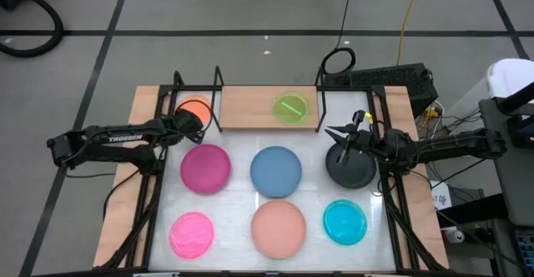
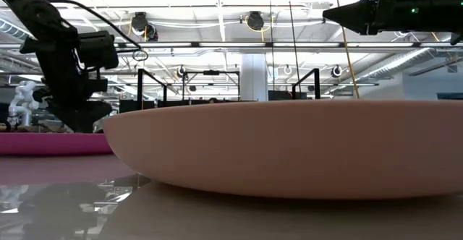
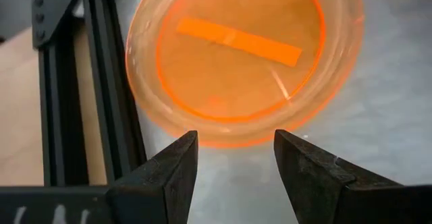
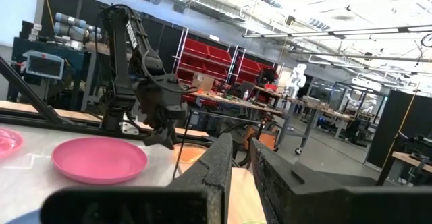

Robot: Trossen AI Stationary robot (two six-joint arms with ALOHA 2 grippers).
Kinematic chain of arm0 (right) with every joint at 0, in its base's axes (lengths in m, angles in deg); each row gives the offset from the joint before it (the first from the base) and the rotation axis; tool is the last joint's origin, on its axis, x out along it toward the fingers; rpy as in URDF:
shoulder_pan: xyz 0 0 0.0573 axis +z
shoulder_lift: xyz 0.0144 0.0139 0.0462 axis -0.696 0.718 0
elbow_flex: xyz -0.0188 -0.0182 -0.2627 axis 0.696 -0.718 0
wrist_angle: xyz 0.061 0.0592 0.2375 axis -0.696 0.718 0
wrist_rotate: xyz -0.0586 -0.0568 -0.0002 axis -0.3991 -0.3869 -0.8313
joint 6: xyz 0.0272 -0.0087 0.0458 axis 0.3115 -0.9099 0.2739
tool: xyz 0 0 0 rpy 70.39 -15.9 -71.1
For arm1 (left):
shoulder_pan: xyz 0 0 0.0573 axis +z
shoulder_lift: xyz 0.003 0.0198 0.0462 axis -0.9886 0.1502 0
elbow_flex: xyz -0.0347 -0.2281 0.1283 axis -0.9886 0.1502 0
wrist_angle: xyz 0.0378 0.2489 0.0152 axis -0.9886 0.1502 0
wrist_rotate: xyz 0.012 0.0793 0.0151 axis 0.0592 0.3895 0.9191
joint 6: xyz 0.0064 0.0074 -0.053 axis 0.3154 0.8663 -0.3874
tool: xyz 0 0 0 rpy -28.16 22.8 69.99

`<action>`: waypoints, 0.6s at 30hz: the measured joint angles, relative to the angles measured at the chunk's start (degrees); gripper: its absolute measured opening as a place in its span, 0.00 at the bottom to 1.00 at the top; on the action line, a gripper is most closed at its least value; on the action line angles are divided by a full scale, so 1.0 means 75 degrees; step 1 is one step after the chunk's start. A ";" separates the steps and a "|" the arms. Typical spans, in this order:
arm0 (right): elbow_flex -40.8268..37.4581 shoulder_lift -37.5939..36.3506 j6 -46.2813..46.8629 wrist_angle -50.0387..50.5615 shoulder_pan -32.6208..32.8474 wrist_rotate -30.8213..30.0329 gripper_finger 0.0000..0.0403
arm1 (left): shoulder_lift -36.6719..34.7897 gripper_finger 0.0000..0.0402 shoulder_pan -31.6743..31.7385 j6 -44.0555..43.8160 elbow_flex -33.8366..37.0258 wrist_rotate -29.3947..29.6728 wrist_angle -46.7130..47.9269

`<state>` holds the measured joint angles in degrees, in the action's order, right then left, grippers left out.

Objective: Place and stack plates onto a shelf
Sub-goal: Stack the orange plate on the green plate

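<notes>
The small orange plate [image 3: 243, 55] lies flat on the white tabletop [image 1: 242, 195] at its far left corner [image 1: 193, 110], beside a black frame post. My left gripper [image 3: 235, 135] hovers open over the plate's near rim, with both fingers on the near side and neither touching [image 1: 188, 125]. The small green plate [image 1: 290, 108] rests on the light-brown shelf board [image 1: 250, 108]. My right gripper [image 1: 338, 131] is slightly open and raised above the black plate [image 1: 350, 168]; it also shows in the low view [image 2: 329, 12] and in its own wrist view [image 4: 241, 158].
The magenta [image 1: 205, 168], blue [image 1: 276, 171], pink [image 1: 192, 234], salmon [image 1: 279, 228] and cyan [image 1: 345, 222] plates lie flat and apart on the tabletop. Black rod uprights [image 1: 219, 89] stand at the shelf's ends. A black frame rail [image 3: 101, 82] runs beside the orange plate.
</notes>
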<state>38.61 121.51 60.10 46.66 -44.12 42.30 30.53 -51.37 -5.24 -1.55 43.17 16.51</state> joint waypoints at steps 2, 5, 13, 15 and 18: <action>0.0000 0.0000 -0.0037 0.0000 0.0000 0.0000 0.11 | 0.0000 0.50 0.0068 0.0405 0.0025 -0.0125 -0.0170; 0.0000 0.0000 -0.0051 0.0000 0.0000 -0.0001 0.11 | 0.0000 0.50 0.0130 0.0812 0.0031 -0.0283 -0.0166; 0.0000 0.0000 -0.0059 0.0000 0.0000 0.0000 0.11 | 0.0344 0.50 0.0141 0.1361 0.0031 -0.0748 -0.0493; 0.0000 0.0001 -0.0062 0.0000 0.0000 -0.0004 0.11 | 0.0660 0.50 0.0141 0.1454 0.0031 -0.0760 -0.0645; 0.0000 0.0000 -0.0090 0.0000 -0.0003 -0.0009 0.11 | 0.1139 0.50 0.0135 0.1567 0.0010 -0.0699 -0.0909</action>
<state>38.61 121.51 59.43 46.66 -44.14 42.24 39.07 -50.35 6.52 -1.47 37.93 9.70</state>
